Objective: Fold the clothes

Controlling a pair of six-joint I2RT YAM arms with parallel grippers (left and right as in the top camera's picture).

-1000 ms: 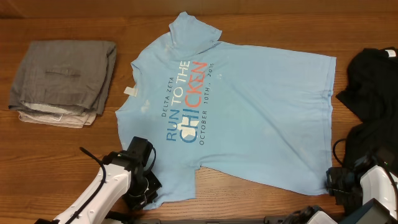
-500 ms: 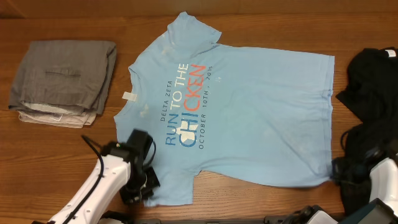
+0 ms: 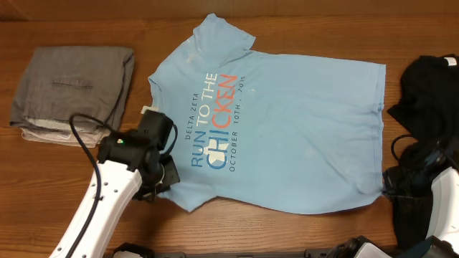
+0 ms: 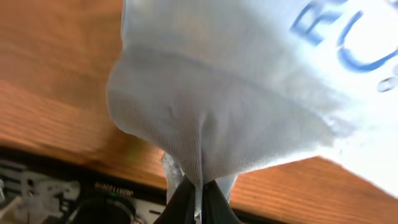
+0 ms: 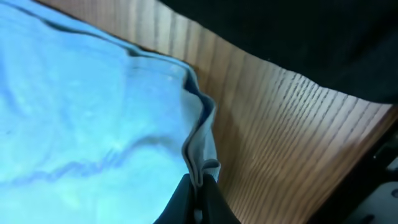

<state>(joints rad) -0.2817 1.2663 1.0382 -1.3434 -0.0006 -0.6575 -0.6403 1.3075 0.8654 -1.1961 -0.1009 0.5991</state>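
Wood table (image 3: 301, 29) spreads under both pairs of fingers, and the light blue shirt (image 3: 301, 122) lies chest-up on it, stretched across the whole span between them: collar and sleeves toward the left fingers, hem toward the right ones. A black heap (image 3: 430, 86) of cloth sits on the outer side of the right fingers and beyond them, apart from the shirt's hem. A grey pile (image 3: 72, 93) of folded clothes lies outward of the left fingers and past them, well apart from the shirt. The left gripper (image 4: 198, 193) is pinched tight on a bunched fold of the shirt's near sleeve edge, the cloth ballooning just above its tips and clear of the wood there. The right gripper (image 5: 198, 193) is likewise clamped, its tips nipping the creased near corner of the hem, with bare wood just to their outer side. Blue, white and coral lettering (image 3: 215, 118) runs across the chest, close beside the left fingers on their inner side. A white label (image 3: 148, 110) shows at the collar, just beyond the left arm.
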